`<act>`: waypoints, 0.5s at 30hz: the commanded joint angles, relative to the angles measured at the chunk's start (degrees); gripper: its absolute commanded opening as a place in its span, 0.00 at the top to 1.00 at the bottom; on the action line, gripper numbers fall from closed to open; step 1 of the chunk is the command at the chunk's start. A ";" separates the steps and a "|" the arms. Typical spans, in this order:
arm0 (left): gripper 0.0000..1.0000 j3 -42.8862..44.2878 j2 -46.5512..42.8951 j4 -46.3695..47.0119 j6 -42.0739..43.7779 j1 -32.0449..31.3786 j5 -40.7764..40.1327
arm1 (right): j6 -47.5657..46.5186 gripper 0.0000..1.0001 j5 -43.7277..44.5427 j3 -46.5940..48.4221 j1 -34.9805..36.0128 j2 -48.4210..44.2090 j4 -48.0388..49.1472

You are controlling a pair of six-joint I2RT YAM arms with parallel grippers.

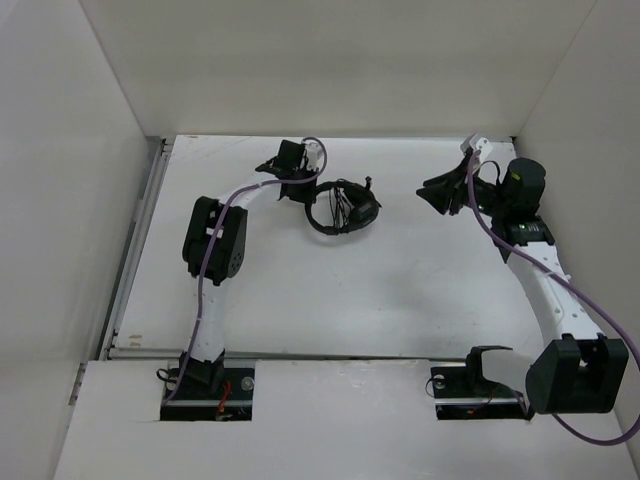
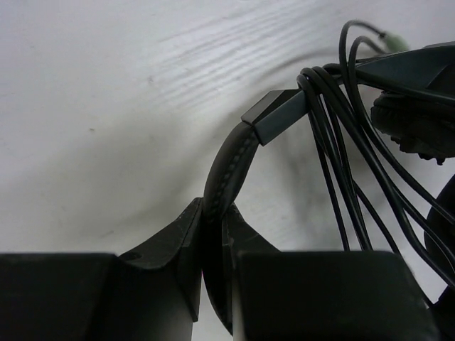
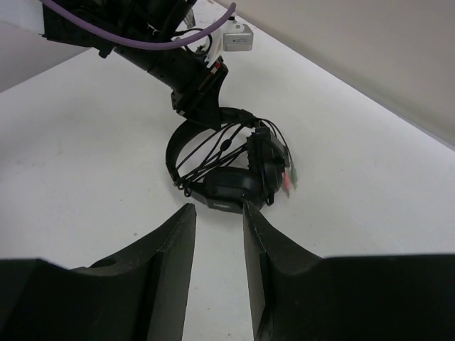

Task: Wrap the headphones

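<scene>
The black headphones (image 1: pixel 343 207) lie on the white table near the back centre, with the thin black cable (image 2: pixel 341 163) looped several times across the headband (image 2: pixel 229 170). The pink and green plugs (image 3: pixel 288 177) stick out beside the ear cups (image 3: pixel 231 186). My left gripper (image 1: pixel 297 190) is shut on the headband, which runs between its fingers (image 2: pixel 186 238) in the left wrist view. My right gripper (image 1: pixel 440 193) is open and empty, off to the right of the headphones; its fingers (image 3: pixel 174 238) point at them from a distance.
White walls enclose the table on the left, back and right. The left arm's purple cable (image 3: pixel 142 39) hangs over the wrist behind the headphones. A small white bracket (image 3: pixel 238 37) sits on the left arm's wrist.
</scene>
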 commanded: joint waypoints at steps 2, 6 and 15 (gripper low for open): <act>0.91 5.15 2.11 2.19 -2.17 1.08 -1.45 | -0.48 0.61 -0.02 0.06 -1.11 -1.02 3.01; 0.78 5.59 3.35 2.19 -2.79 1.26 -2.50 | -0.48 0.61 -0.02 -0.02 -1.64 -1.02 3.01; 0.36 1.82 -3.31 0.96 -2.17 0.82 -3.56 | -0.74 0.58 0.77 -2.30 -4.36 -3.91 4.06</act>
